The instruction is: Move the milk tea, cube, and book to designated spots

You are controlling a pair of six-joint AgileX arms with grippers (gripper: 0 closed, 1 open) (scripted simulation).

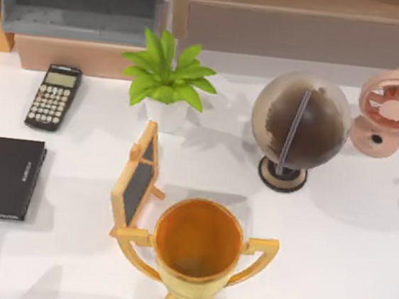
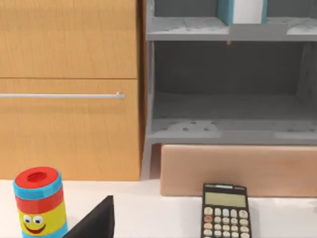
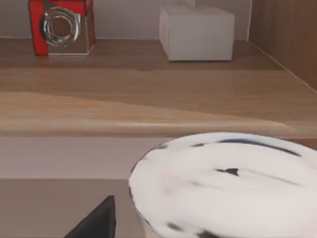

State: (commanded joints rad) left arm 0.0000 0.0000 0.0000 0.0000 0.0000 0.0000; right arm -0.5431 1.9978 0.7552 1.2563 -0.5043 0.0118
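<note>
- Top view: the white counter (image 1: 333, 235) carries a gold trophy (image 1: 196, 253) at its near middle, with a small chalkboard easel (image 1: 136, 178) just beside it on the left.
- Behind them stand a potted plant (image 1: 166, 75) and a globe (image 1: 300, 126). A pink fan (image 1: 393, 109) is at the far right and a calculator (image 1: 54, 96) at the far left.
- A thin black book (image 1: 7, 176) lies flat at the counter's left edge.
- Left wrist view: a dark part of the left end effector (image 2: 94, 222) shows low over the counter. Whether it is wide or narrow cannot be told.
- The book (image 2: 242, 11) stands upright on the upper level of the grey shelf (image 2: 228, 131), well apart from the left end effector. The calculator lies on the counter between them.
- A striped cylinder with a smiling face (image 2: 39, 201) stands on the counter near that end effector, in front of the wooden cabinet (image 2: 69, 89).
- Right wrist view: the milk tea (image 3: 228, 183), seen by its white top, sits just beside a dark part of the right end effector (image 3: 96, 220). I cannot tell whether it is gripped.
- The cube (image 3: 60, 26), red with a metal nut on its face, rests on a wooden shelf (image 3: 138, 94) well beyond the milk tea. A white box (image 3: 197, 32) is near it on the same shelf.
</note>
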